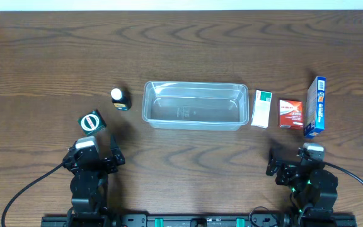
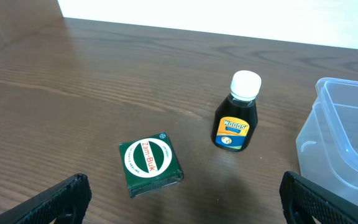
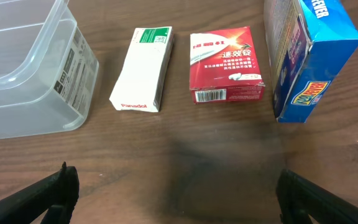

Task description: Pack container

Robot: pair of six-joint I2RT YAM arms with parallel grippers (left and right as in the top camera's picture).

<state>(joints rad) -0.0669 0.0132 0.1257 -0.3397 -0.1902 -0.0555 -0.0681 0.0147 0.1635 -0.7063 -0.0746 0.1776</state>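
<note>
Your container point(image 1: 194, 84) sits mid-table. Bottle point(image 1: 120, 99) & green box point(image 1: 92, 122) are left of it, white box point(image 1: 261, 108), red box point(image 1: 290, 114) & blue box point(image 1: 315, 107) right, all outside it. Left gripper point(image 2: 180, 193) & right gripper point(image 3: 176, 190): fingers apart.

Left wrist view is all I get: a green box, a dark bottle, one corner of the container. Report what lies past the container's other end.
Observer: Three boxes lie right of the container: a white Panadol box nearest it, then a red box, then a blue box.
Operator: Say whether the container holds anything.
Observer: Nothing; the overhead shows only bare clear plastic inside.
Operator: Give me the right pincer's state.
Observer: The right pincer is open and holds nothing, with the three boxes on the table in front of it.
</note>
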